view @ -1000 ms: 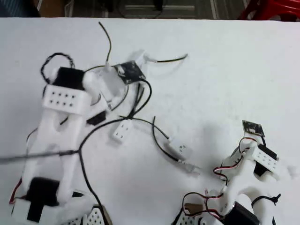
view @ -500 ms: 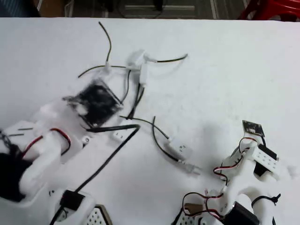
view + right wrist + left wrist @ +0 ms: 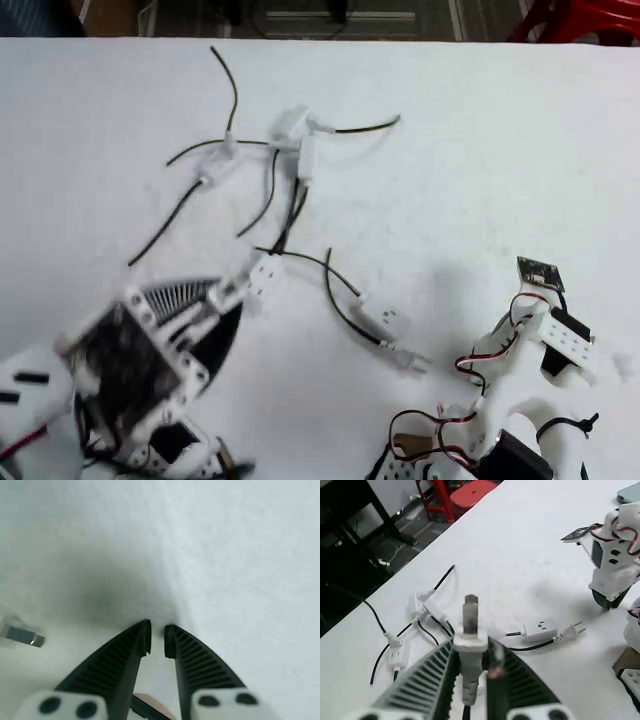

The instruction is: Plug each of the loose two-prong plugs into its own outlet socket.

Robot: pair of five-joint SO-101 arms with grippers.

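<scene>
**Inspector:** Left tool (image 3: 471, 649), condition?

**Assistant:** Clenched on a white two-prong plug (image 3: 469, 625). The body is gripped between the ribbed fingers. The prongs point out past the tips, off the surface (image 3: 480, 150).

**Inspector:** Position from above?

**Assistant:** Near left of the surface, with the tip just beside a white socket (image 3: 265, 275) lying there.

**Inspector:** Other task items?

**Assistant:** Another socket (image 3: 540, 628) lies towards the right arm. A loose plug (image 3: 572, 628) is just beside it, prongs pointing away from it. A tangle of black cords (image 3: 285, 175) with white fittings lies at the far middle of the surface.

**Inspector:** Right tool (image 3: 156, 640)?

**Assistant:** Fingers are drawn almost together, with a narrow gap at the tips and nothing between them. It points down at the surface. A metal prong (image 3: 22, 636) shows at the edge of the right wrist view.
</scene>
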